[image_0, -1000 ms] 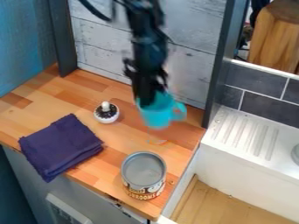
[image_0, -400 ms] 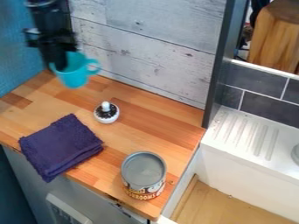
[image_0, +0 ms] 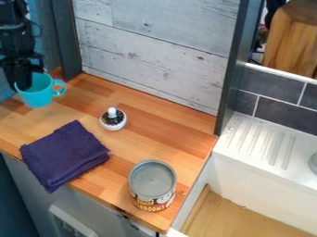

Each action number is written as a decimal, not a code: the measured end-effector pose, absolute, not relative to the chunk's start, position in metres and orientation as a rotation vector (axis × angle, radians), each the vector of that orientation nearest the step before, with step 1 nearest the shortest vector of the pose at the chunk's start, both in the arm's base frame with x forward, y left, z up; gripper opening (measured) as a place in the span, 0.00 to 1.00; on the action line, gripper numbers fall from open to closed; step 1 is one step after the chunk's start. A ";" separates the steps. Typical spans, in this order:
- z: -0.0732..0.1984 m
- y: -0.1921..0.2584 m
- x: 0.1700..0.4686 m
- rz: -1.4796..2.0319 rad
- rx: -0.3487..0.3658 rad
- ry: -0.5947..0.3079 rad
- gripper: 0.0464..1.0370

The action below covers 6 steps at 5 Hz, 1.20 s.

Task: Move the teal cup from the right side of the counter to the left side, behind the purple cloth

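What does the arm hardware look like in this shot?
Matte-looking black robot arm with bulky, blocky joint housings and a thin dark cable looping beside it. End effector is black too, narrower than the housings above. No markings legible.

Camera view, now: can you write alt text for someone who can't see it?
A black robot pincer holds a turquoise mug by its rim at the upper left, by a wooden counter. On the counter are a small white pot, a folded purple cloth and a printed can; a grooved white ledge is at the right.
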<state>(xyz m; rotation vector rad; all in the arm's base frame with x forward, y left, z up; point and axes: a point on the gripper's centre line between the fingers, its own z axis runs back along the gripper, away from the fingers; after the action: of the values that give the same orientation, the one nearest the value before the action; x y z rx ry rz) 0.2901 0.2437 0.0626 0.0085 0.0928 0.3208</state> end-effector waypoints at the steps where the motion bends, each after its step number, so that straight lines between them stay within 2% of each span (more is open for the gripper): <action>1: 0.048 0.240 0.284 0.324 -0.014 0.147 0.05; 2: 0.038 0.238 0.281 0.300 -0.032 0.183 0.05; 3: 0.028 0.239 0.277 0.296 -0.024 0.223 0.05; 4: 0.028 0.241 0.277 0.307 -0.004 0.222 0.08; 5: 0.020 0.234 0.272 0.300 -0.031 0.229 0.27; 6: 0.031 0.232 0.275 0.296 -0.034 0.192 0.57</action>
<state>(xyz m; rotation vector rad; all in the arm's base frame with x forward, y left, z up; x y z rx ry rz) 0.2748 0.2319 0.0311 -0.0342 0.1925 0.2962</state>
